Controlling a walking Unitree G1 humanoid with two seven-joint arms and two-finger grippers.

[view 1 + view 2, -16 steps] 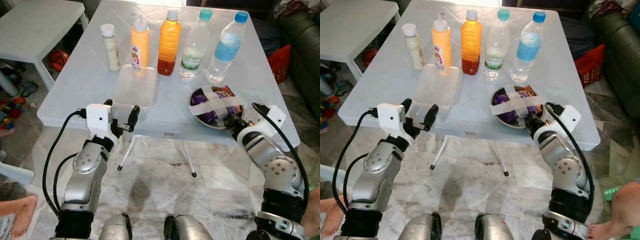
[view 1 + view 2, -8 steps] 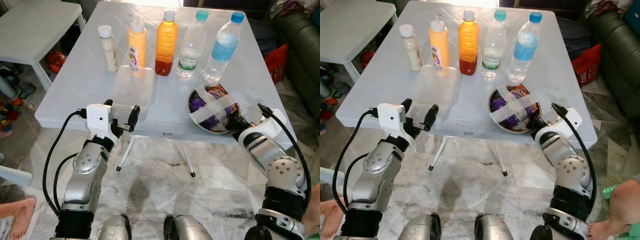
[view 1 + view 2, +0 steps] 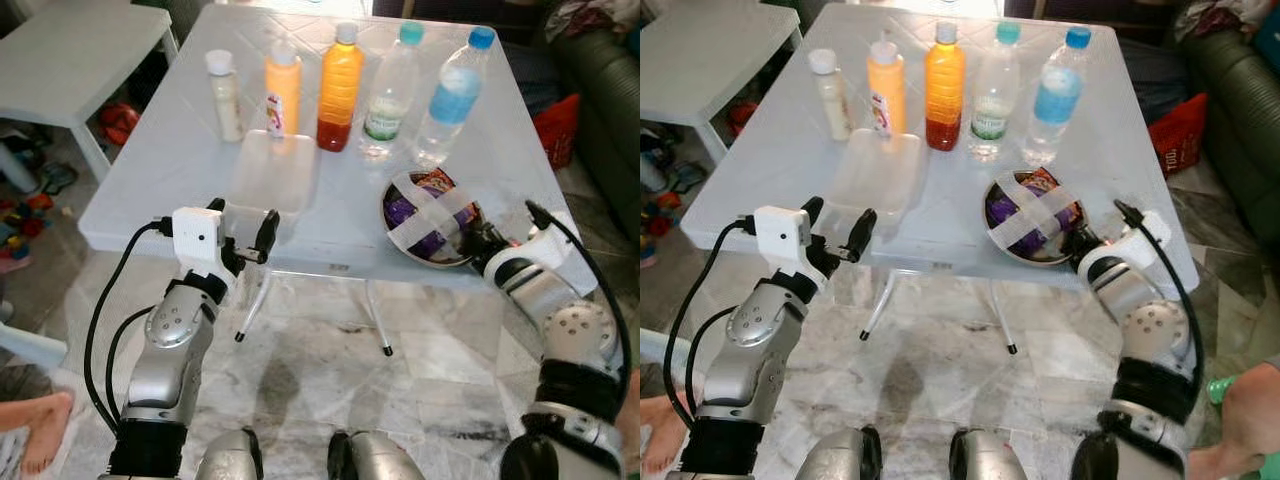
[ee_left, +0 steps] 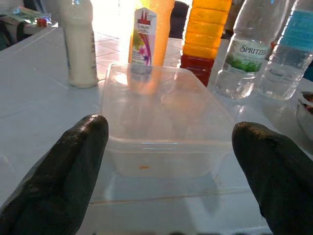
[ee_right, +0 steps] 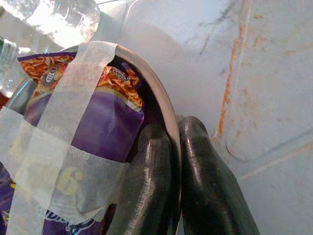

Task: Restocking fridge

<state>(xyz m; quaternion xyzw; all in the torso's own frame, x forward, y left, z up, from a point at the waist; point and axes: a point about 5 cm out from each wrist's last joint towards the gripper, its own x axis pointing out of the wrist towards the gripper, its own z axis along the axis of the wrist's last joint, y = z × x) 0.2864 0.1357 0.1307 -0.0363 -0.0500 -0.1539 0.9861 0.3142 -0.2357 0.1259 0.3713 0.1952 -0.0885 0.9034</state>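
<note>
Right tool (image 5: 173,186) is pinched on the rim of the taped bowl (image 3: 430,215) at the surface (image 3: 170,180) edge. Left tool (image 3: 245,228), fingers apart, faces the clear tub (image 3: 272,175); five bottles (image 3: 338,88) line up behind the tub.

The clear plastic water bottle with the green and white label (image 4: 248,54) has the word "SPRITZER" on it; the last letter is at the edge where the label curves away. The purple snack packet under white tape in the round metal bowl (image 5: 83,127) has a big pale "6" on it. The orange squeeze bottle with the pink and white label (image 4: 145,36) has small red words, too tiny to read.
</note>
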